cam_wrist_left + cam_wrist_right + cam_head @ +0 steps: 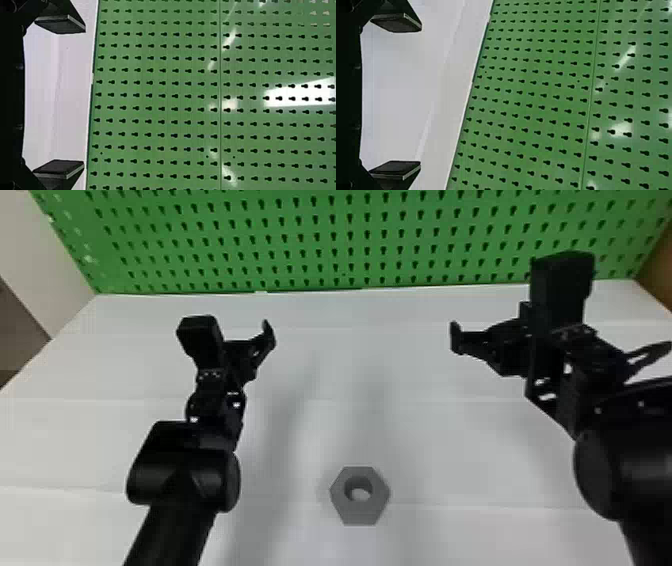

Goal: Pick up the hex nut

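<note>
A grey hex nut (360,514) lies flat on the white tabletop, low and near the middle of the head view, its round hole facing up. My left gripper (246,357) is held above the table, farther forward than the nut and to its left. On the other side, my right gripper (555,345) hangs forward and to the right of the nut. Nothing sits between the spread fingers of the left gripper (83,96) in its wrist view. In its own wrist view, the right gripper (420,96) is likewise open and holds nothing.
A green pegboard (350,240) stands along the back edge of the white table (360,415). At the far left is a pale wall (35,250), and a brown surface (659,270) borders the table at the right. Both forearms flank the nut with wide gaps.
</note>
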